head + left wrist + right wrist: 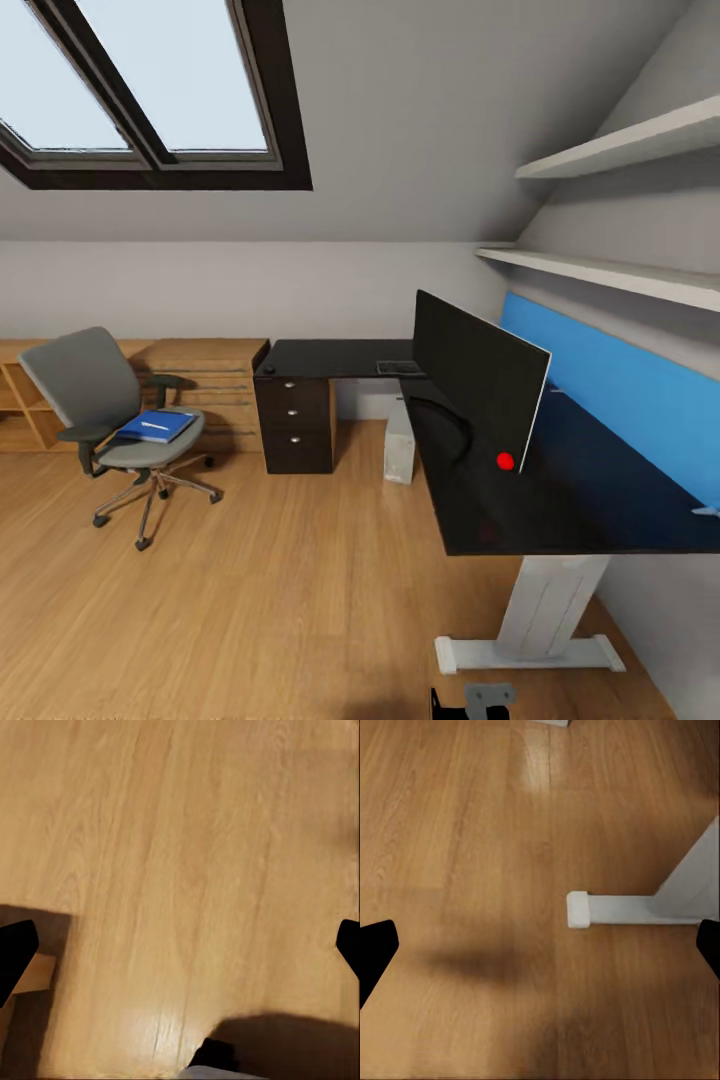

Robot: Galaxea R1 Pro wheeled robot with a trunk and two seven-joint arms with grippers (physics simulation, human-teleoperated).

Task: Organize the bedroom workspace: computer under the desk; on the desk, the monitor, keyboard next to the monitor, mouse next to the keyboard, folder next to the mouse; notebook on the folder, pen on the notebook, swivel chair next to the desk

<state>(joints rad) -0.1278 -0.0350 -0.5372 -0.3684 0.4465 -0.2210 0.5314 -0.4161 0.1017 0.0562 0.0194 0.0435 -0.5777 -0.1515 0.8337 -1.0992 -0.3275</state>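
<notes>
At far left of the head view, well away from both grippers, the swivel chair (100,420) stands on the wooden floor (250,600) in front of a low wooden shelf unit (200,375). On its seat lies the blue folder (155,427) with a pale, thin item on top, too small to identify. Further right, a dark drawer unit (296,425) sits under the far wing of the black desk (560,500), and the keyboard (398,368) rests on that wing. A pale box, probably the computer (401,440), stands on the floor beneath the desk. The monitor (480,385) stands on the near wing, seen from the front, with a small red object (505,461) on the desktop at its foot. Behind it runs a blue wall panel (620,390), with two shelves (610,270) above.

The left gripper (180,952) hangs over bare floor, jaws spread wide with nothing between them. The right gripper (540,949) is likewise wide open and empty; the white desk foot (630,907) lies on the floor between its fingertips, toward the right-hand one.
</notes>
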